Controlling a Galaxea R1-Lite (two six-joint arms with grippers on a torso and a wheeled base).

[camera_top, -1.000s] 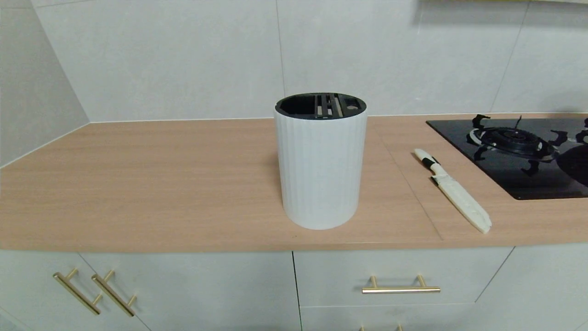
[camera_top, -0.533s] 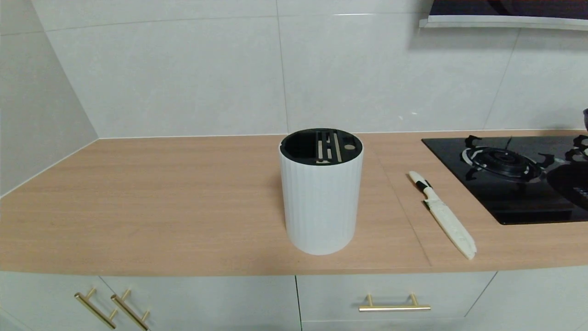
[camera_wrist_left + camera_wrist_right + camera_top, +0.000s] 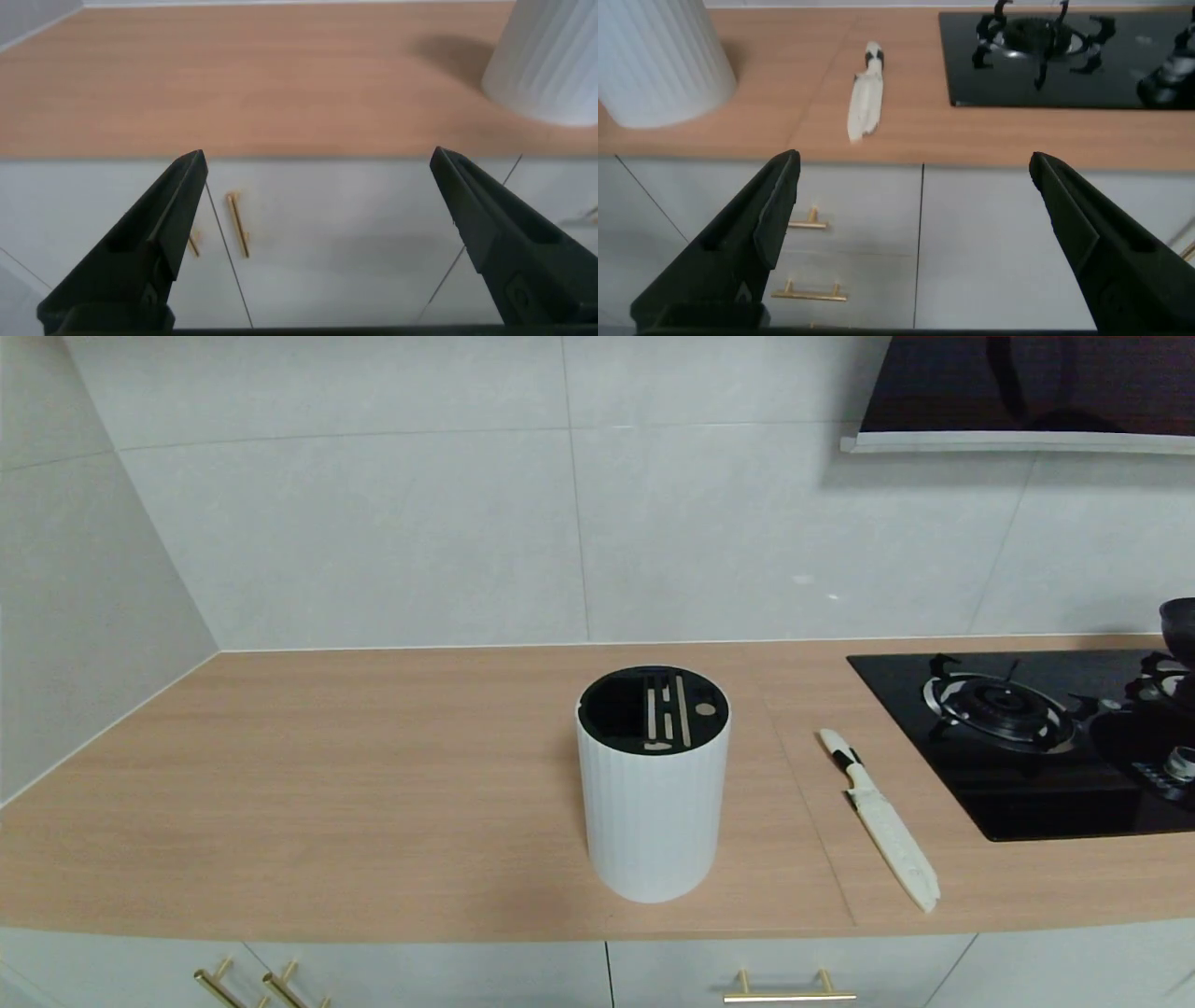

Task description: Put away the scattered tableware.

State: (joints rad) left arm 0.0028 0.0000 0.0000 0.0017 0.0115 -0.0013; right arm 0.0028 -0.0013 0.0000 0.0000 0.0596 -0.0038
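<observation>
While one white knife [image 3: 879, 821] lies flat on the table [image 3: 373, 756], between one white ribbed holder [image 3: 651, 821] and one black hob [image 3: 1027, 784] and touching neither, the left end effector [image 3: 317, 157] and right end effector [image 3: 913, 157] hang before the cabinet fronts [image 3: 327, 243], both with fingers spread apart.

Holder [image 3: 653, 803] stands upright on counter [image 3: 373, 784], approx. mid-width, nearer front edge than wall. Knife [image 3: 878, 817] lies flat on counter to holder's right, not touching it, handle end twd wall, tip twd front edge. Hob [image 3: 934, 775] is set into counter further right, so knife sits btwn holder & hob. Hood [image 3: 1018, 392] on wall above hob. Cabinet fronts [image 3: 747, 961] below counter. Left gripper [image 3: 318, 163] & right gripper [image 3: 915, 161] both out in front of cabinet fronts, short of counter edge.
</observation>
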